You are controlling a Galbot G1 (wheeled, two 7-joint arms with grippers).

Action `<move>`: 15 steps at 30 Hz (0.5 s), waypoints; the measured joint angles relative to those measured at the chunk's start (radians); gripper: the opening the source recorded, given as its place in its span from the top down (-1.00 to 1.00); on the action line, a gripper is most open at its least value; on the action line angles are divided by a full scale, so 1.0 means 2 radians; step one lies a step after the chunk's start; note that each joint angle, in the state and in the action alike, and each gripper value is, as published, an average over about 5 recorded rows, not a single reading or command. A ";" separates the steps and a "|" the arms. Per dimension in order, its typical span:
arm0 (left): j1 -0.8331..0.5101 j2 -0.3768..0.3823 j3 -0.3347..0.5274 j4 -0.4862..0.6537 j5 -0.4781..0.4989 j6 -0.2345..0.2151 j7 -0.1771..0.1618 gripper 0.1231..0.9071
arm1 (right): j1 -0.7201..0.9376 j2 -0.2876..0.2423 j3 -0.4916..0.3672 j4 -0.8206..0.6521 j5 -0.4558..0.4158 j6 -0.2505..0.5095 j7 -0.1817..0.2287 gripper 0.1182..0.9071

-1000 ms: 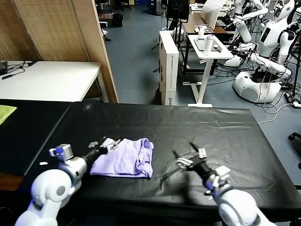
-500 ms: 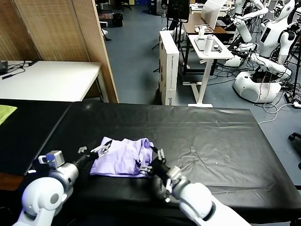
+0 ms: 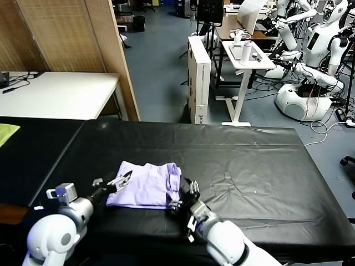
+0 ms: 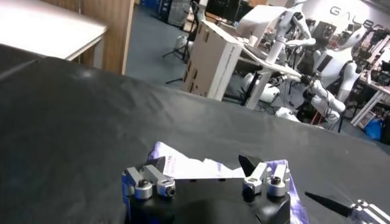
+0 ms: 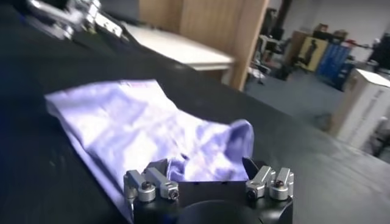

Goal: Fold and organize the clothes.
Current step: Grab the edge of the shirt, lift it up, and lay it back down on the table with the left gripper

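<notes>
The clothes are one lavender T-shirt (image 3: 145, 185), lying folded into a rough, fairly flat rectangle on the black table (image 3: 249, 160). My left gripper (image 3: 118, 182) is open at the shirt's left edge. In the left wrist view the shirt (image 4: 190, 168) shows just beyond the spread fingers of that gripper (image 4: 204, 165), with nothing between them. My right gripper (image 3: 183, 195) is open at the shirt's near right corner. In the right wrist view the fabric (image 5: 140, 128) fills the space ahead of that gripper (image 5: 206, 167), apart from both fingers.
A yellow-green cloth (image 3: 6, 133) lies at the far left of the black surface. A white table (image 3: 55, 91) and a wooden partition (image 3: 72, 39) stand behind on the left. A white cabinet (image 3: 198, 77), a stand and other robots (image 3: 310, 61) are beyond the far edge.
My right arm has swung left from the open table to the shirt's near right corner. My left gripper has drawn back a little toward the near left. Both stay open.
</notes>
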 joint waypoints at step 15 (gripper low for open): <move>-0.020 0.003 0.004 0.046 0.042 -0.017 0.028 -1.00 | -0.065 -0.005 0.102 0.052 0.096 0.037 -0.004 -1.00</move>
